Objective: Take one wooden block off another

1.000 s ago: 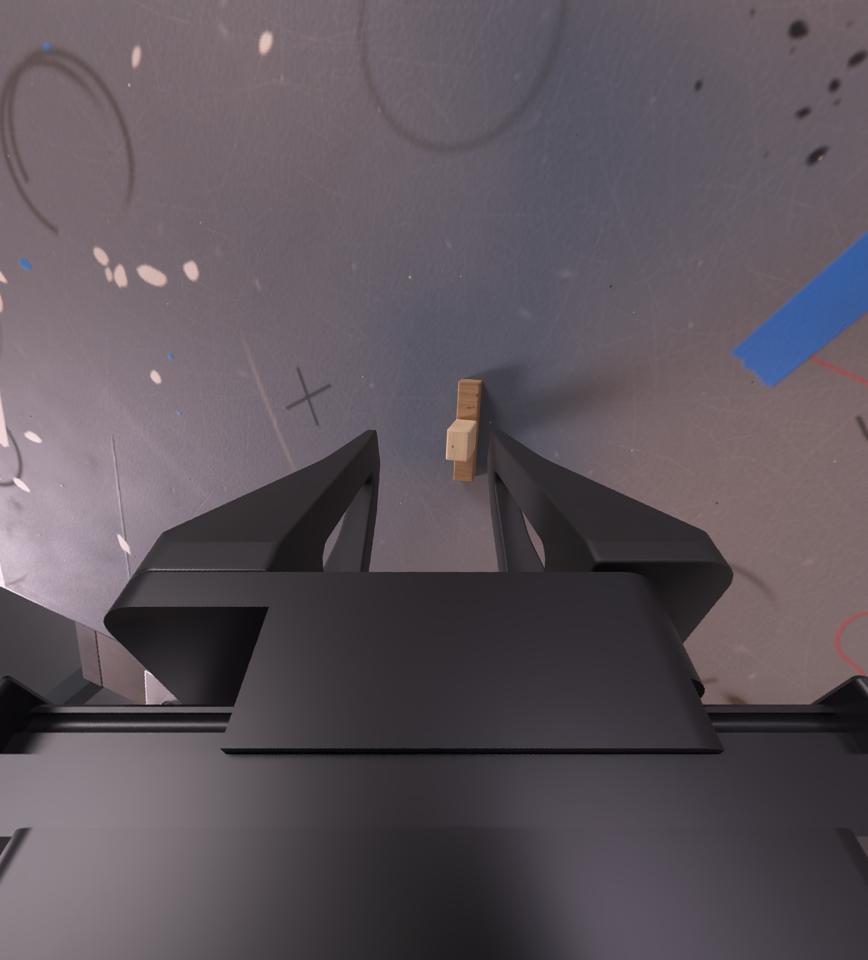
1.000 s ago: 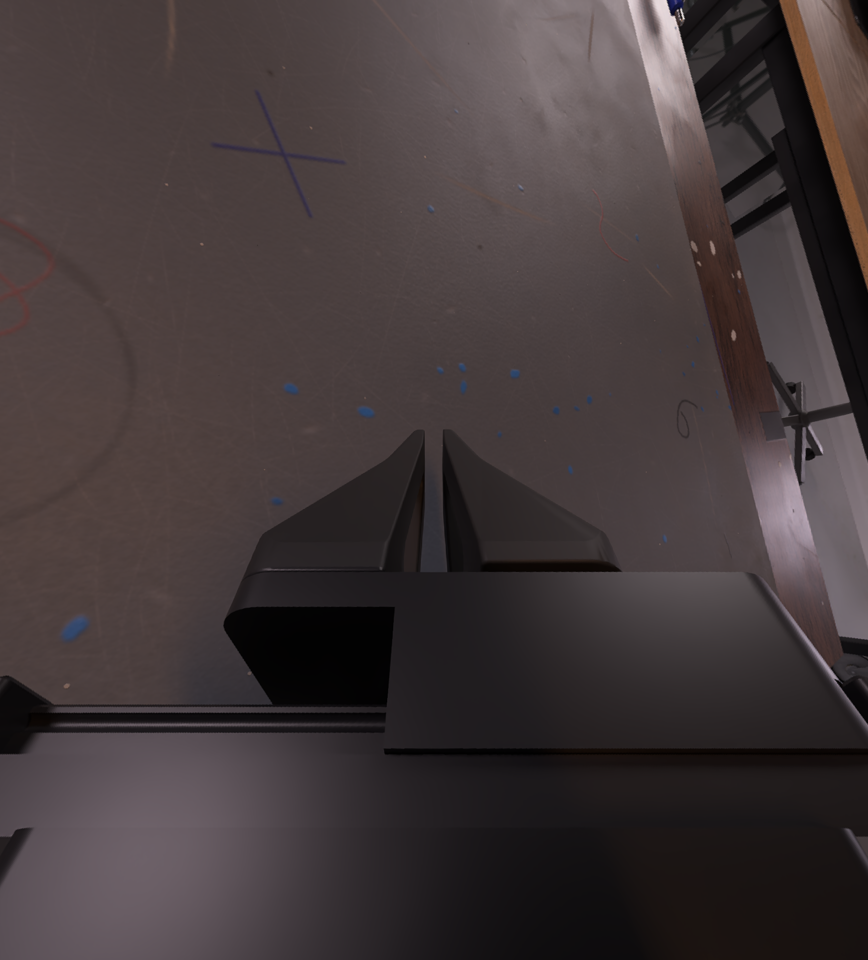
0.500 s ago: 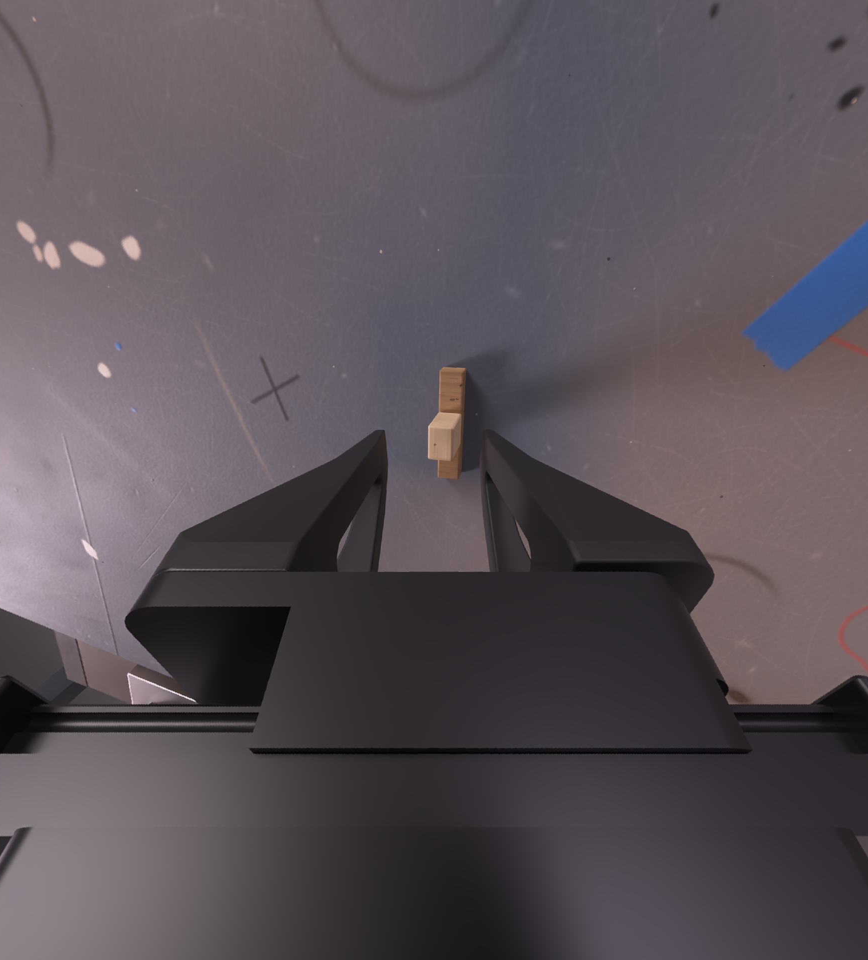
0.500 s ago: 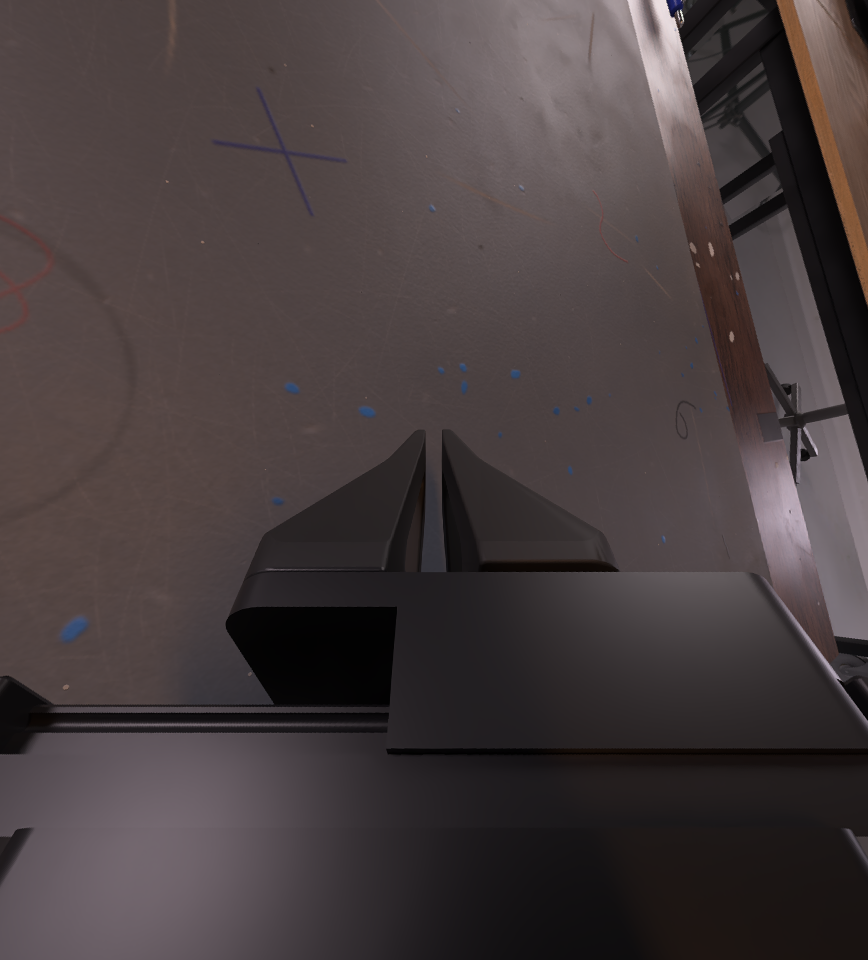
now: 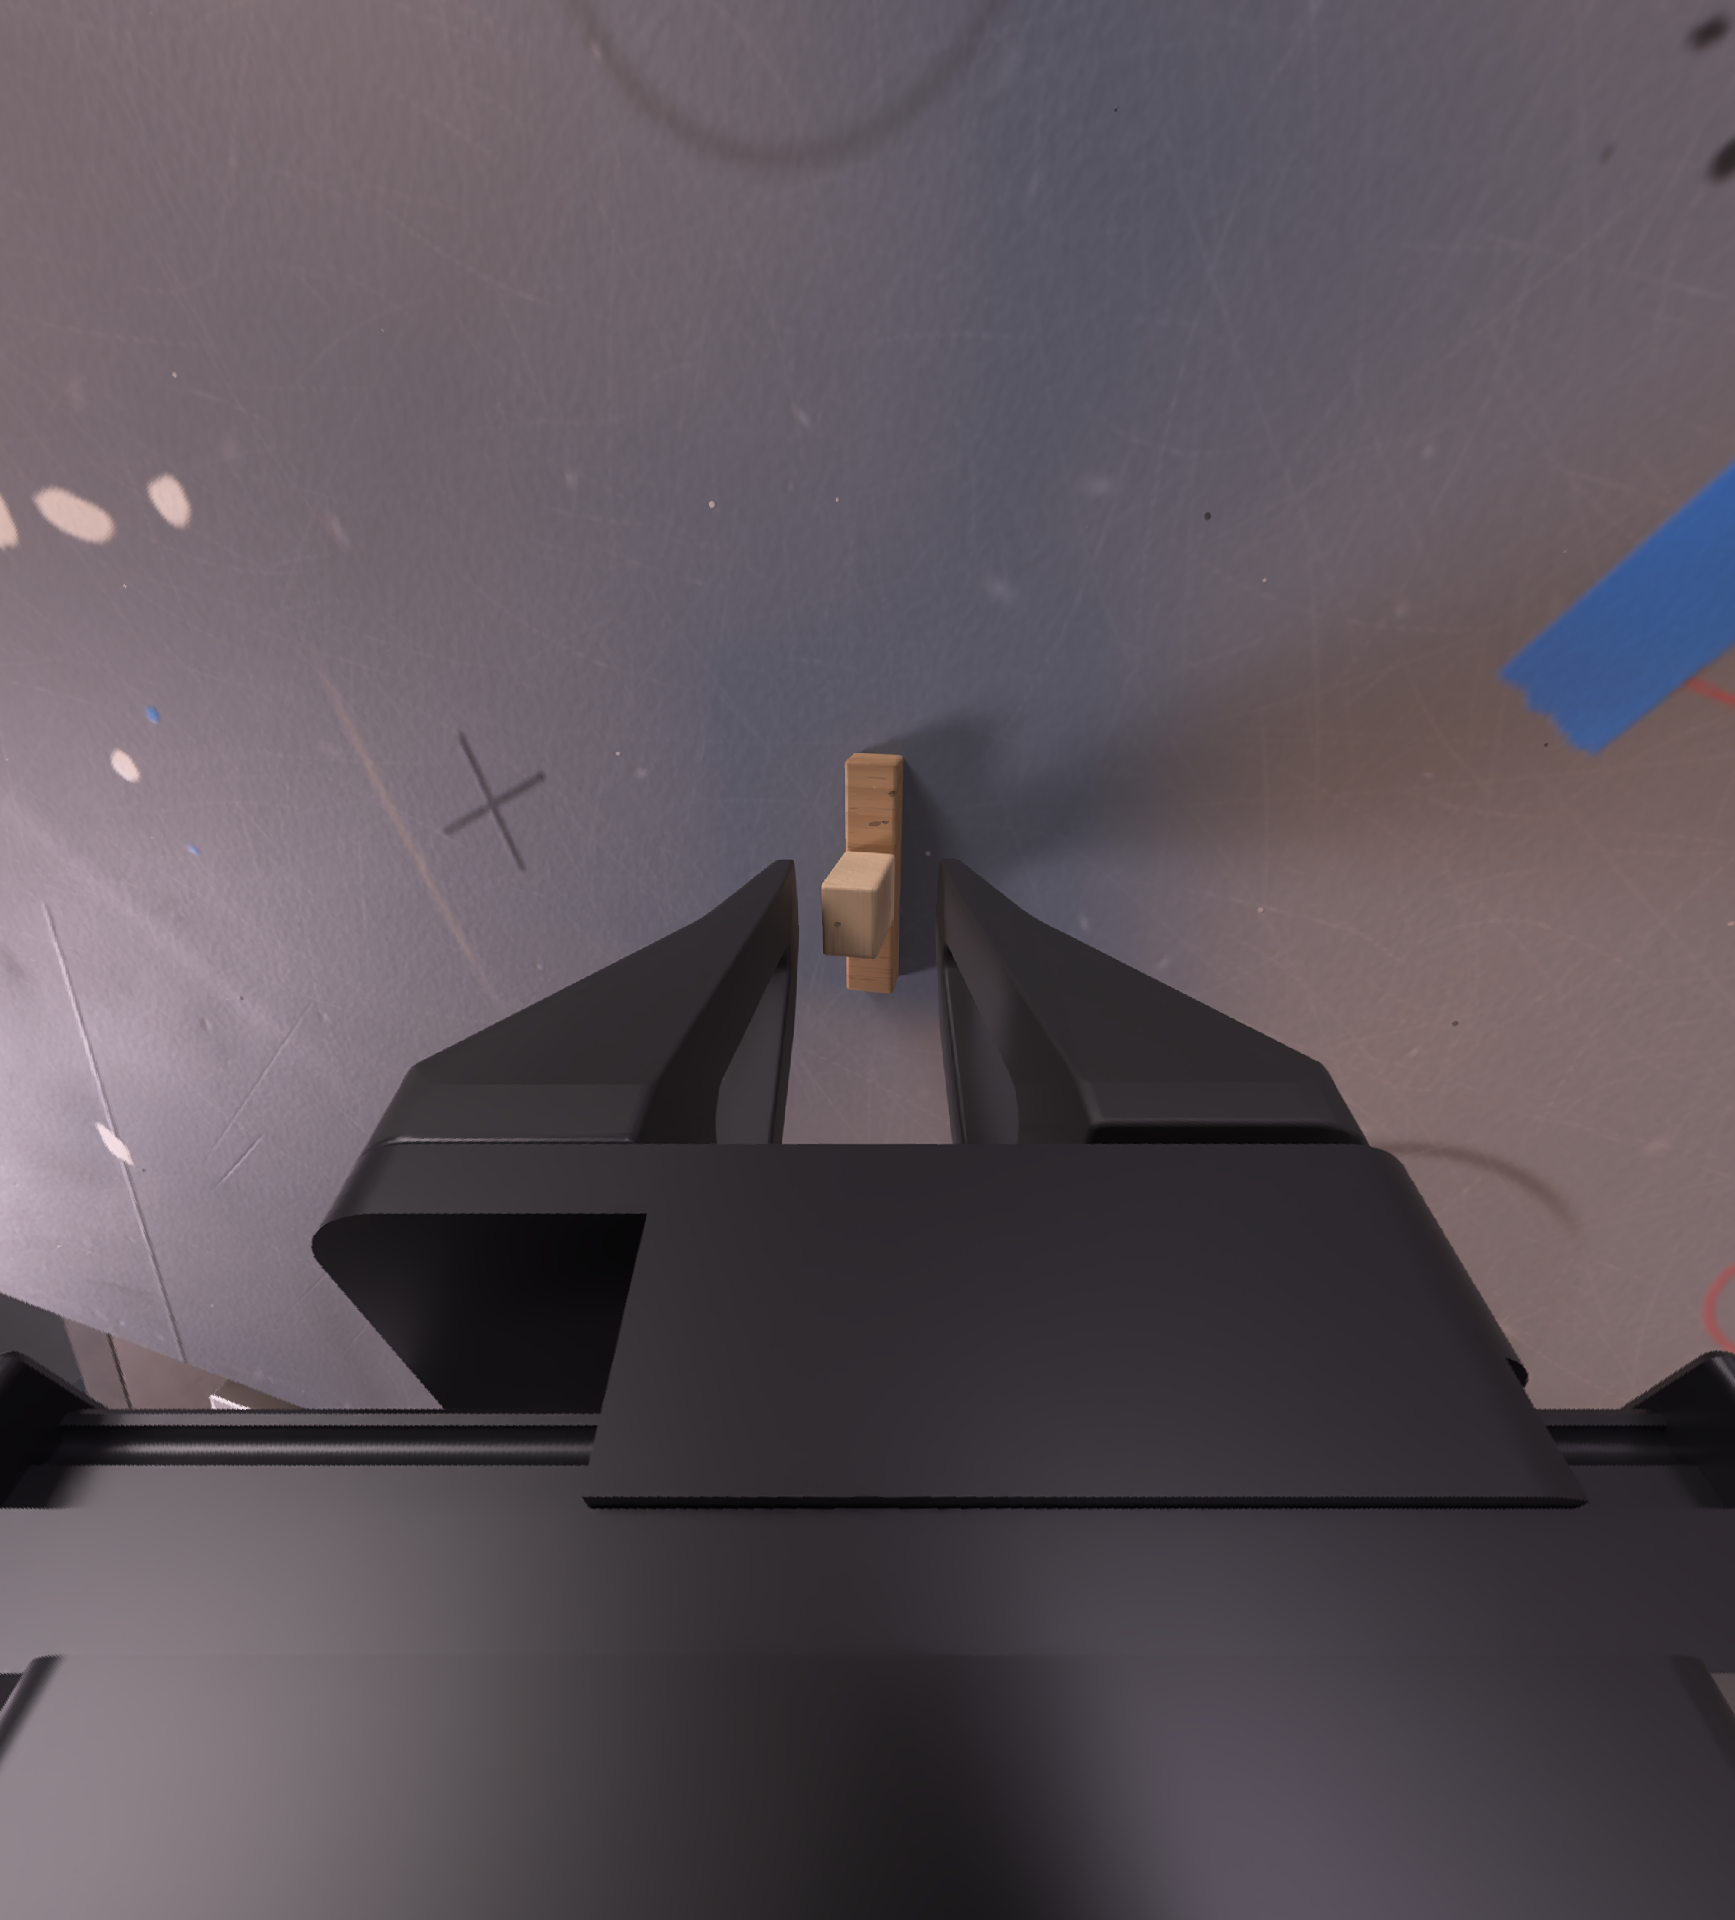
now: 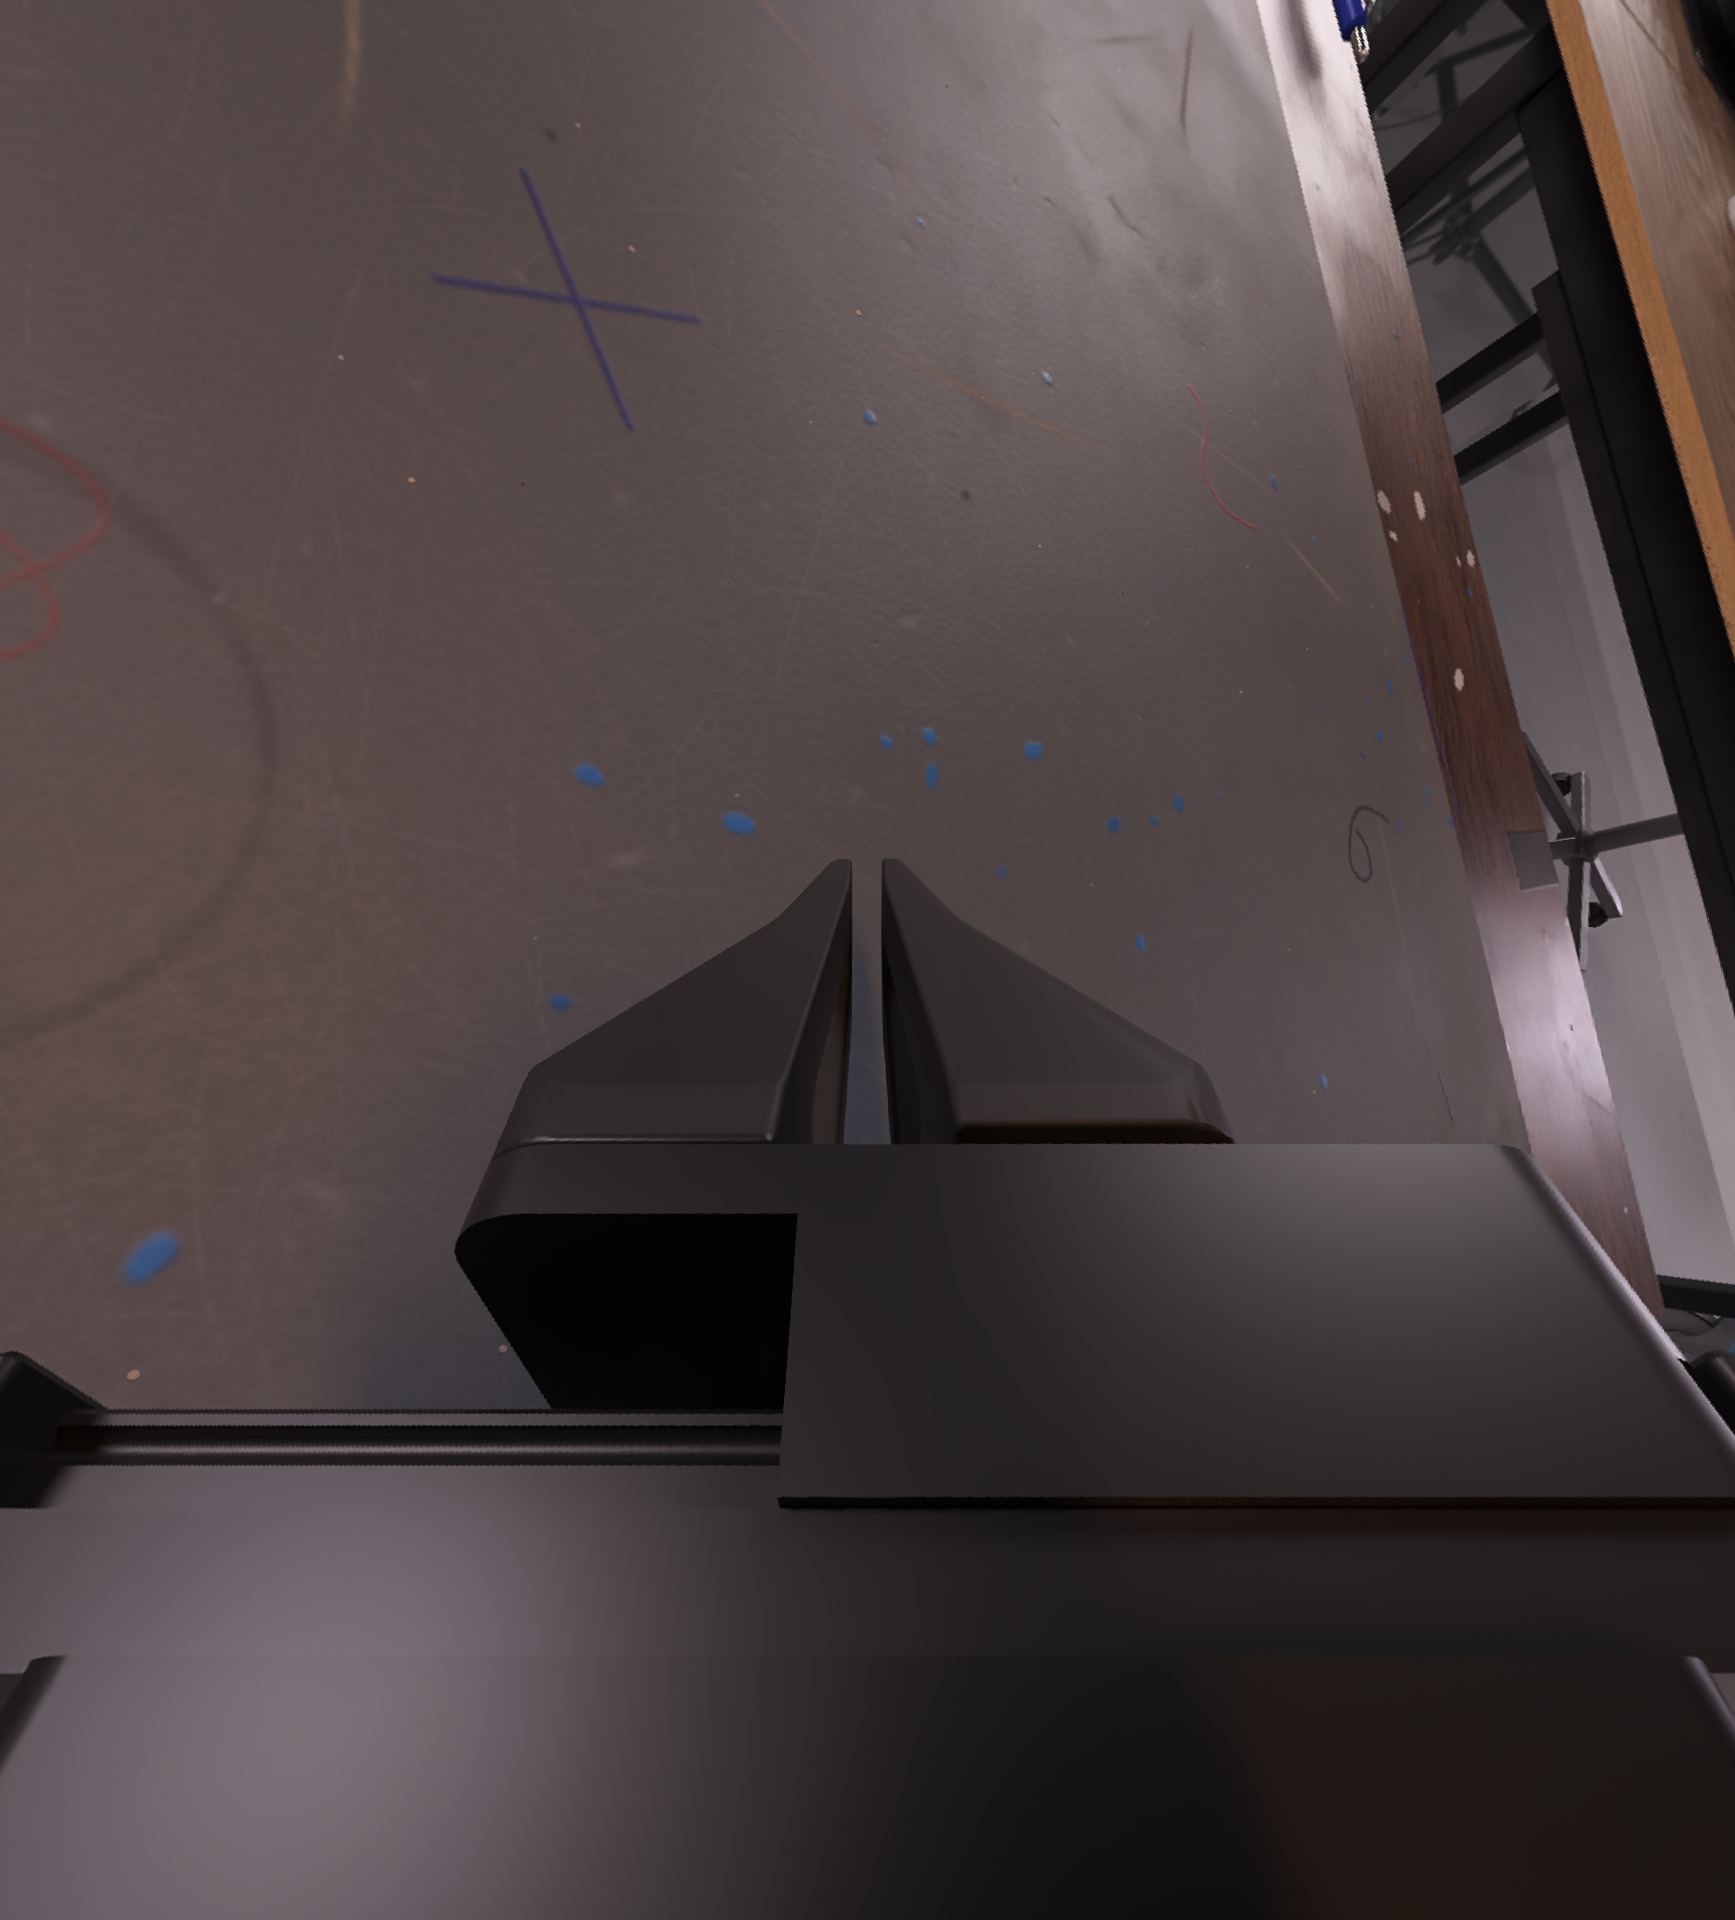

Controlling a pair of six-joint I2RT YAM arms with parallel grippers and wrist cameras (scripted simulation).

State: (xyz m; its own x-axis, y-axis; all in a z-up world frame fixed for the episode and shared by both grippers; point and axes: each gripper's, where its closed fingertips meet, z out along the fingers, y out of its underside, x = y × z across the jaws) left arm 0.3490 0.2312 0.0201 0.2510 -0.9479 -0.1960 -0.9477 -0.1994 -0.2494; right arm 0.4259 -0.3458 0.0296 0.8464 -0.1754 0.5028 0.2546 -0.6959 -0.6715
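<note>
In the left wrist view a small pale wooden cube (image 5: 855, 920) sits on a longer, darker wooden block (image 5: 873, 808) that lies flat on the grey table. My left gripper (image 5: 865, 868) is open above them, its two black fingers on either side of the stack, with the cube close to the left finger (image 5: 738, 966). I cannot tell whether a finger touches the cube. My right gripper (image 6: 865, 864) is shut and empty over bare table in the right wrist view. No block shows there.
A blue tape strip (image 5: 1673, 613) lies to the right of the blocks. The table's left edge (image 5: 63, 1309) runs at the lower left. In the right wrist view the table's right edge (image 6: 1465, 727) borders another wooden bench (image 6: 1694, 312).
My left gripper has moved toward the block stack and narrowed its opening, so the cube now lies between the fingertips. The right gripper has not moved.
</note>
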